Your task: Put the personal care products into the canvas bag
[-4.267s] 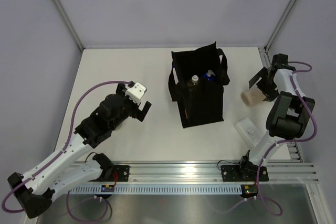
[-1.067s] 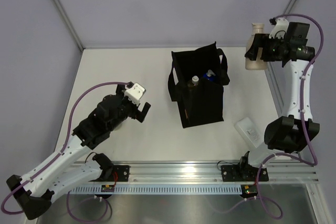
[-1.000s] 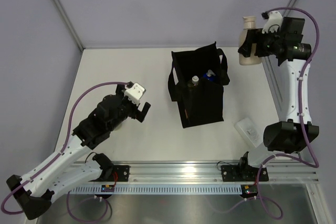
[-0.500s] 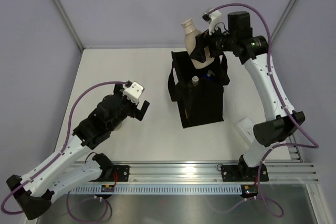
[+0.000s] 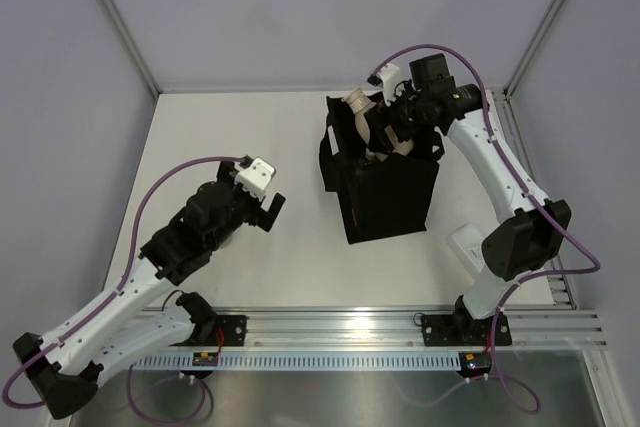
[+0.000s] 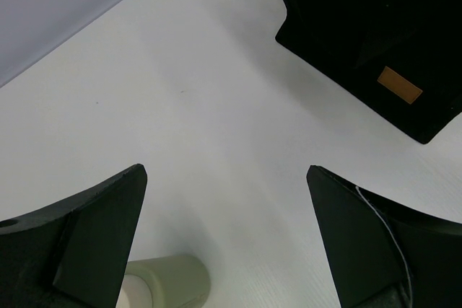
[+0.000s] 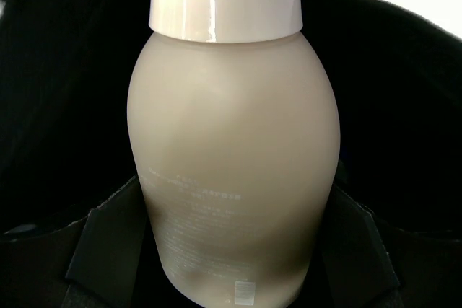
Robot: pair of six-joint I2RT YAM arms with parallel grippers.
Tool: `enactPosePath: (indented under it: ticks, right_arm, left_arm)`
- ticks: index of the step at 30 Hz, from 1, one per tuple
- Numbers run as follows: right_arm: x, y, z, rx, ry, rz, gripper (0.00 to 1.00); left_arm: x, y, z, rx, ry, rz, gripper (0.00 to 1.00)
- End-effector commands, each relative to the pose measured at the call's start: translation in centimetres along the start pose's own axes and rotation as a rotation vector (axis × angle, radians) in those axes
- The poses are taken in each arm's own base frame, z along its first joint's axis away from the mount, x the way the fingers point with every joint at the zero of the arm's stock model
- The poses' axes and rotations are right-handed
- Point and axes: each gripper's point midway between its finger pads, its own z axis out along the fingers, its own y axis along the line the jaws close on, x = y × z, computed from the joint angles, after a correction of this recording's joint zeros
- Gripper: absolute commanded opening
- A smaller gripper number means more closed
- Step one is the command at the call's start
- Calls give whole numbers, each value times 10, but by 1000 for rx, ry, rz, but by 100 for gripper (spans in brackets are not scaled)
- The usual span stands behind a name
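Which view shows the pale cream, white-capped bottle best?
Right wrist: the pale cream bottle fills the frame, cap and print visible. Top view shows it small above the black fabric bag; left wrist misses it.

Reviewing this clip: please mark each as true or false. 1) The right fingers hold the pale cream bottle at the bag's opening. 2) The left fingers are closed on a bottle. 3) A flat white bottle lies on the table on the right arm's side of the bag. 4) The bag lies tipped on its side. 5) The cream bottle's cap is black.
1) True: the right fingers grip the pale cream bottle over the canvas bag.
2) False: the left fingers are open and hold nothing.
3) True: the flat white bottle lies there on the table.
4) False: it stands upright, mouth up.
5) False: the cap is white.
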Motion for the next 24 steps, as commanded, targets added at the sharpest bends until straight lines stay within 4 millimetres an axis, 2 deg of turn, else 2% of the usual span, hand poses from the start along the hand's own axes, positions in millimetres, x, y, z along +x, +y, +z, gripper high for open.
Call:
enactPosePath:
  ticks: [1, 3, 10, 12, 13, 15, 19, 23, 24]
  right_arm:
    - [-16, 8, -48, 50, -65, -136, 0]
    - [3, 15, -40, 5, -16, -148, 0]
    - [26, 31, -31, -96, 19, -192, 2]
    - [32, 31, -26, -111, 47, -185, 6]
    - [38, 28, -15, -122, 81, -177, 8]
    - [49, 20, 2, -125, 156, -149, 8]
    - [58, 14, 20, -142, 222, -103, 8]
    - [64, 11, 28, -128, 239, -62, 8]
    - [67, 11, 30, -129, 245, -61, 12]
  left_arm:
    - [-15, 4, -3, -10, -64, -4, 99]
    - [-15, 3, -3, -5, -65, -4, 99]
    - [-16, 4, -5, -7, -74, -7, 99]
    - [-16, 3, -5, -5, -74, -7, 99]
    - [-16, 4, -5, -5, -74, -6, 99]
    - [-16, 4, -5, -5, -76, -8, 99]
    - [-16, 5, -6, -14, -74, -8, 99]
    - [-16, 5, -5, -16, -77, -7, 99]
    - [-16, 5, -5, -15, -77, -7, 99]
